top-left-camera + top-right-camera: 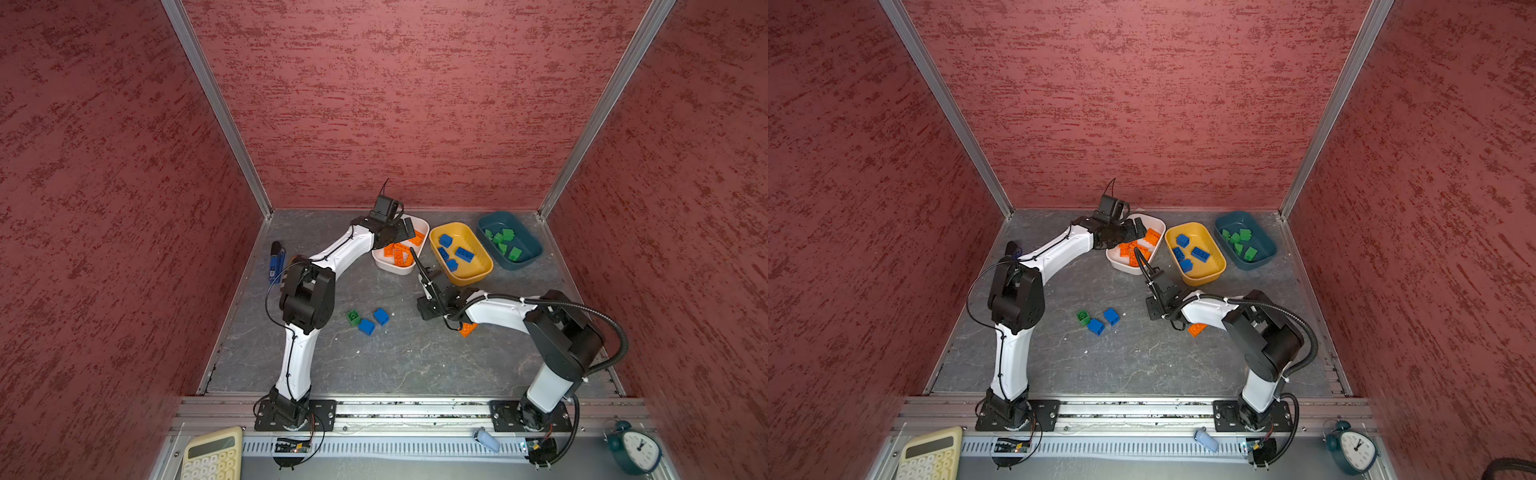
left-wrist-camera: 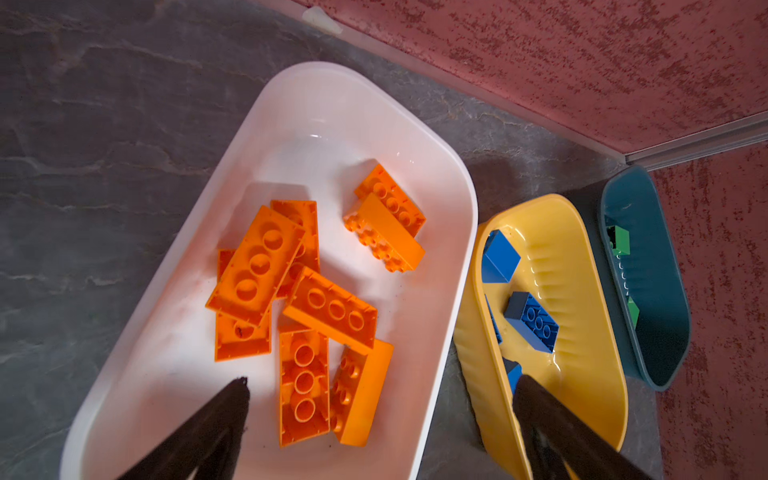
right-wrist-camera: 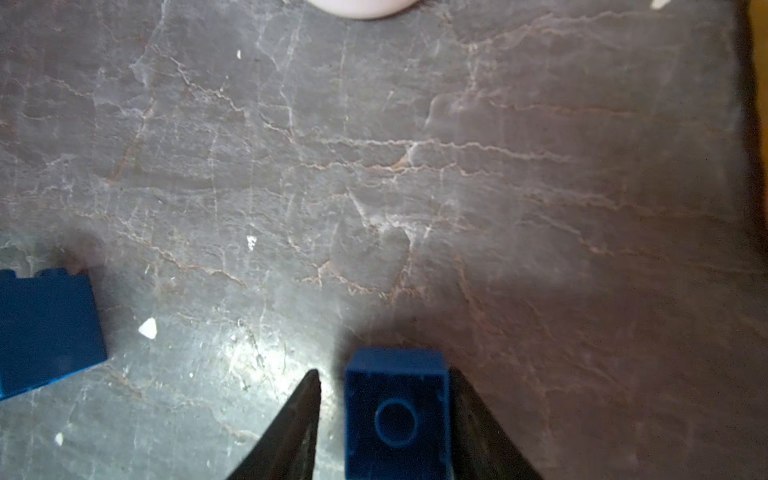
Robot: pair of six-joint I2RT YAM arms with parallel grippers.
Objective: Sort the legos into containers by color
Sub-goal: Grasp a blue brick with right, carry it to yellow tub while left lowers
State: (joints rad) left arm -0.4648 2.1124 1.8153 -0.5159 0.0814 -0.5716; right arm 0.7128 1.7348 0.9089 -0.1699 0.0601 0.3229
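3 containers (image 1: 392,270) (white, yellow (image 1: 469,277), teal (image 1: 520,263)); legos (image 1: 380,316) outside, in both top views: 2 blue, 1 green (image 1: 353,318), 1 orange (image 1: 468,329).

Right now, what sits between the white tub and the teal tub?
The yellow tub, holding blue bricks, sits between the white tub and the teal tub; both top views show it.

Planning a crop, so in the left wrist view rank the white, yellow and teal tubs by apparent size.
1. white tub
2. yellow tub
3. teal tub
Nearness to the camera drives this; true sizes may match.
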